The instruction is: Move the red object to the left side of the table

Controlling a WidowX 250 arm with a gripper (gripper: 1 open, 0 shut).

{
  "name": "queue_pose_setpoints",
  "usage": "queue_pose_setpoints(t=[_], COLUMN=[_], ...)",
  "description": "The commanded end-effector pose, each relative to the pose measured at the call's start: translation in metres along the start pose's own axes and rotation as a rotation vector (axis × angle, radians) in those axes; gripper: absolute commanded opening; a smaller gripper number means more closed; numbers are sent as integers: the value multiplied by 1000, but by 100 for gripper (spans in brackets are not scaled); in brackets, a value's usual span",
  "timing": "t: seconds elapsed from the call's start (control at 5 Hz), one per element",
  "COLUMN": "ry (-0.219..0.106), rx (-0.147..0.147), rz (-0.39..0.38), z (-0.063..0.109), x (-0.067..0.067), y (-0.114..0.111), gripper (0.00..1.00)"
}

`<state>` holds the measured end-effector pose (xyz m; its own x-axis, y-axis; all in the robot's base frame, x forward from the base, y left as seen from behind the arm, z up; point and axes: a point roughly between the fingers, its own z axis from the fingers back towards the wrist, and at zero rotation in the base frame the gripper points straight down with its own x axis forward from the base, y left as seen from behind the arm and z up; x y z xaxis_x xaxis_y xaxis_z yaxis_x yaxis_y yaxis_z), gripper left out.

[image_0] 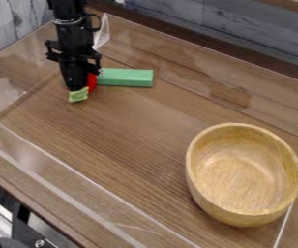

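Nearest to us we see the clear front wall along the table edge, and just behind it, at the right, a wooden bowl resting on the brown wood-grain surface. Further back, on the left part of the table, we find the gripper pointing straight down, its black fingers drawn together low over the tabletop. The red object sits right at the fingertips: we see a bit of red on their right side and its light green leafy end poking out below them, at or just above the wood. The fingers look clenched on it, though we cannot see the contact itself clearly. Just beside it to the right lies a flat green block, close to the red object. Beyond, the far clear wall borders the table.
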<state>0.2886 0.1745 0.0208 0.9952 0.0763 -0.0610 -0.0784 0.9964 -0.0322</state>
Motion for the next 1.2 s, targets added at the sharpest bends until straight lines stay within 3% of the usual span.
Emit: queue_pose_setpoints(t=[0.0,1.0], ry=[0,-28], rx=[4,-3], rz=[3,5], z=[0,22], x=[2,6], y=[-2,-11], gripper=[0,0])
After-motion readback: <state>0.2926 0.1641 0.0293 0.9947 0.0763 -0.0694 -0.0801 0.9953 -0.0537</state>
